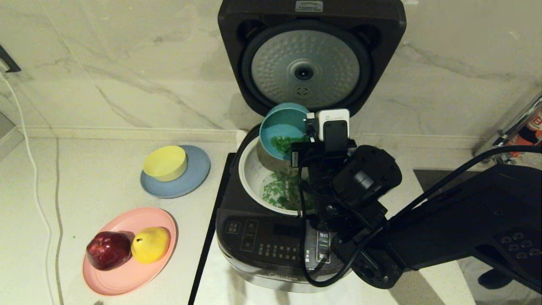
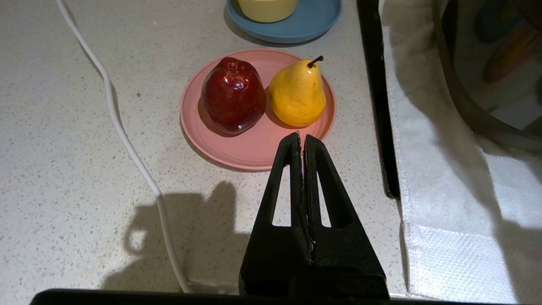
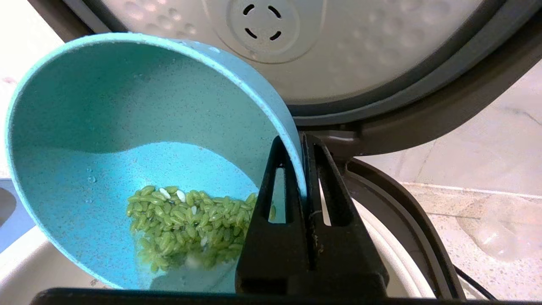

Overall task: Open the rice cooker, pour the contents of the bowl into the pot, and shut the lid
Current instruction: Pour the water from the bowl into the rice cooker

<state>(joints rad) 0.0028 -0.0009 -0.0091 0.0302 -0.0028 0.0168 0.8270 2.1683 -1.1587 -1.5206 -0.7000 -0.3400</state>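
Observation:
The dark rice cooker stands with its lid swung up, dimpled silver disc facing me. Its cream-white pot holds a heap of green grains. Over the pot's far side my right gripper is shut on the rim of the teal bowl, which is tipped steeply on its side. Green grains lie in the bowl's lower part, by the rim. In the head view the bowl shows above the pot, the gripper itself hidden behind the wrist. My left gripper is shut and empty, low over the counter.
A pink plate with a red apple and a yellow pear lies front left. Behind it a yellow bowl sits on a grey-blue plate. A white cord runs along the counter. White cloth lies under the cooker.

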